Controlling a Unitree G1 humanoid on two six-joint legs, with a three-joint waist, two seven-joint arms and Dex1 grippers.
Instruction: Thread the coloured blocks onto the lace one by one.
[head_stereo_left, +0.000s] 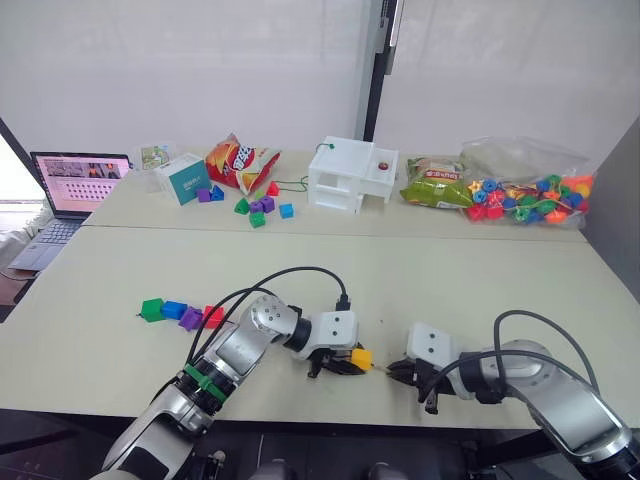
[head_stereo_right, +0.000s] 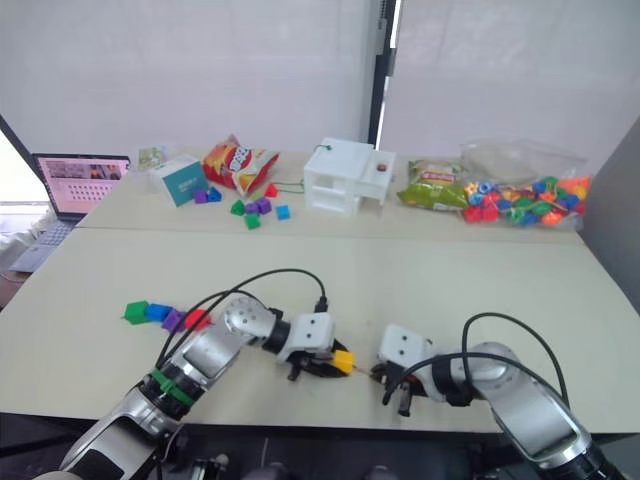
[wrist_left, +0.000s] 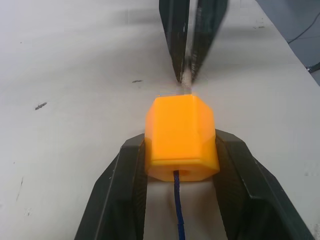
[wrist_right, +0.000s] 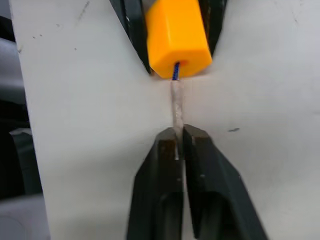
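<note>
Left wrist view: on the pale bench (head_stereo_left: 480, 280), the yellow block (wrist_left: 181, 137) is clamped between the left claw (wrist_left: 181, 165) fingers. The lace (wrist_left: 177, 210) is run through its hole; its pale tip is pinched in the right claw (wrist_right: 178, 137), just beyond the block.

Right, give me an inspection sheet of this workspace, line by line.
Surface: pale table, a seam running across it, small dark specks near the work.
Job's things: yellow block with the lace running through its hole; green, blue, purple and red blocks in a row, already threaded.
Clutter: bag of beads, snack bags, white box, small teal box, loose small pieces.
End effectors: left end effector shut on the yellow block; right end effector shut on the lace's pale tip.
Cables: black cables looping over both arms.
Surroundings: laptop, open; white wall.
</note>
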